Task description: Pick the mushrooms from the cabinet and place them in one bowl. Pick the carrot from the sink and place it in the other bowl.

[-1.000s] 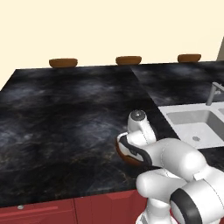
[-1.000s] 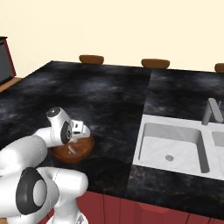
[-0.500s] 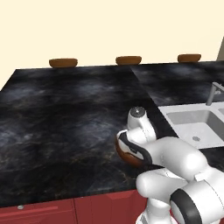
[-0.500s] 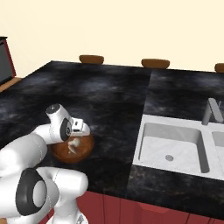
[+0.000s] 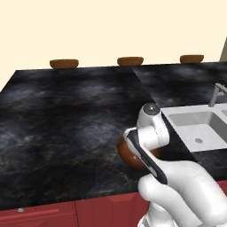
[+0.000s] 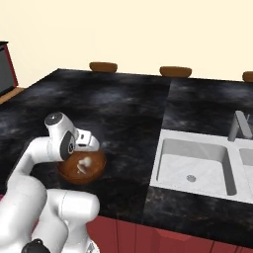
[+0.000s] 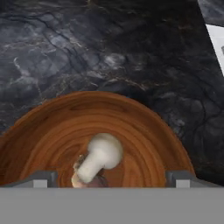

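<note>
The gripper (image 7: 111,177) hangs right over the reddish-brown bowl (image 7: 52,127) with its jaws spread wide and nothing between them; a mushroom (image 7: 98,159) lies loose on the bowl's floor, directly under the gap between the two tips. The likeliest slip from here is in sinking back down: the tips stand above the rim, but a sideways pull inside it could catch the wall and drag or tip the bowl, spilling the mushroom onto the black counter (image 5: 66,115). The bowl (image 6: 81,168) sits near the counter's front edge, so a shove toward the robot could push it off. To the bowl's right lies the sink (image 6: 195,165) with its faucet (image 6: 237,126); no carrot can be made out in the basin. Beyond the bowl, along the counter's far edge, stand three brown oval seats (image 5: 64,63), well clear of any path.
</note>
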Controlling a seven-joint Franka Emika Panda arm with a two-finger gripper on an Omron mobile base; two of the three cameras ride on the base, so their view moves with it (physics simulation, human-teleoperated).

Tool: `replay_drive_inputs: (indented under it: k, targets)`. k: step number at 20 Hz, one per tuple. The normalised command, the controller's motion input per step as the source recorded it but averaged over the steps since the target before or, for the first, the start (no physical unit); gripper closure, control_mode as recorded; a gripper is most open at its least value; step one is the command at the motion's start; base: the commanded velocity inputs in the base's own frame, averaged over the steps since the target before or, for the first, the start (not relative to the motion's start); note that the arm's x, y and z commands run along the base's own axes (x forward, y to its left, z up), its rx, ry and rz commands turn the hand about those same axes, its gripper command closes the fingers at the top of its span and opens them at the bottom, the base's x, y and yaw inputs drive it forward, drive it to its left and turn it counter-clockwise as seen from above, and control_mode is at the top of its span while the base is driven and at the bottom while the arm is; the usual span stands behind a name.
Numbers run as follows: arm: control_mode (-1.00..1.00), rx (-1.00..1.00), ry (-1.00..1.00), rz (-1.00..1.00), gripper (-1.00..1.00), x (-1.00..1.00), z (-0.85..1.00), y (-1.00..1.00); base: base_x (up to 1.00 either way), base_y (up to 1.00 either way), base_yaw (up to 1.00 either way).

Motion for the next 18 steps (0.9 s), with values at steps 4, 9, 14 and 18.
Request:
replay_drive_inputs:
  k: [4,9,14,18]
  targets:
    - [-1.0,0.12,-0.36,0.0,-1.0,-0.83,0.07,-0.06,0.0,0.0,0.0]
    - [-1.0,0.12,-0.44,0.0,-1.0,-0.74,0.12,-0.04,0.0,0.0,0.0]
    - [-1.0,0.1,-0.44,0.0,-1.0,-0.8,0.11,0.0,0.0,0.0,0.0]
    - [-1.0,0.02,-0.36,0.0,-1.0,-0.93,0.09,0.03,0.0,0.0,0.0]
